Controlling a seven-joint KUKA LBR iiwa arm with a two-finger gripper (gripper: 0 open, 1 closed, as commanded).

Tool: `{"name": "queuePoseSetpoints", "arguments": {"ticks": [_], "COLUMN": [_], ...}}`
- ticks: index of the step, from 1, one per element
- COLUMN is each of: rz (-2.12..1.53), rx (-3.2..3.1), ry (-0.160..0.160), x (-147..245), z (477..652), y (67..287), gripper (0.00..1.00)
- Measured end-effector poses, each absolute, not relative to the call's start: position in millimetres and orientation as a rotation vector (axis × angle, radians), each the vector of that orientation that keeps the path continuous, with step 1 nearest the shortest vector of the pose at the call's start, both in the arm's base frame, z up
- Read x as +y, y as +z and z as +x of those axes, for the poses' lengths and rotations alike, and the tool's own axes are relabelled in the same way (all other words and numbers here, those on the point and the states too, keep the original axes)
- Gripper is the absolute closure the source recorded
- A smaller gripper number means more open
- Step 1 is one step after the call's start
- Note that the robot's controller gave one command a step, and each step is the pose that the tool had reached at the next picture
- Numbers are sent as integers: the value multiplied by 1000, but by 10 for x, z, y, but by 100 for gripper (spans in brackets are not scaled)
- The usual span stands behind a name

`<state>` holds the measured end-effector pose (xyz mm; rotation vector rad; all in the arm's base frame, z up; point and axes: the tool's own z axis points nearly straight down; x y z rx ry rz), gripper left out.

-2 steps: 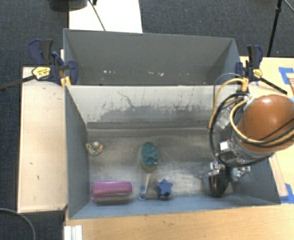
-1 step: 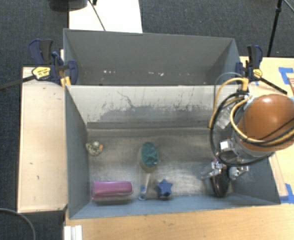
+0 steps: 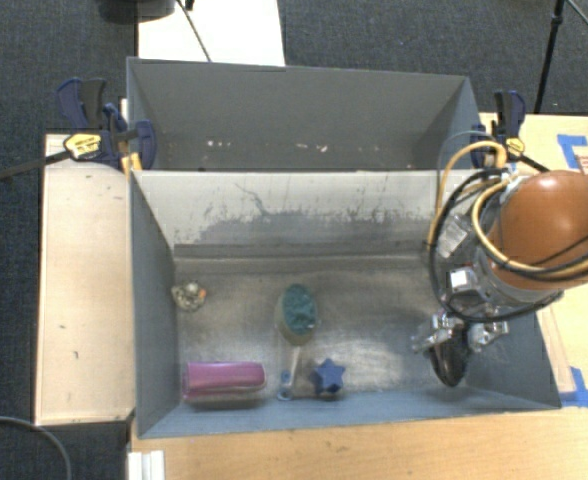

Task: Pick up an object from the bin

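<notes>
Hanging low in the front right corner of the grey metal bin (image 3: 304,208), close to its right wall, the gripper (image 3: 452,356) is over bare floor; its opening cannot be told. Open floor separates it from the nearest thing, a small blue star (image 3: 327,376), which lies across a brush's handle from a magenta rectangular block (image 3: 224,378) along the front wall.

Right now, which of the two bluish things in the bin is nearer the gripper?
The small blue star, with its points and darker blue; the rounder teal oval lies farther from the gripper.
</notes>
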<state>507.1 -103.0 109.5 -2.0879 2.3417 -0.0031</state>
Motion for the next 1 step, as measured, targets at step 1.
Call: {"name": "queuePoseSetpoints", "arguments": {"ticks": [1], "rz": [-2080], "rx": [2349], "ry": [-3], "x": [-1025], "z": [5079], "y": [1412], "gripper": [100]}}
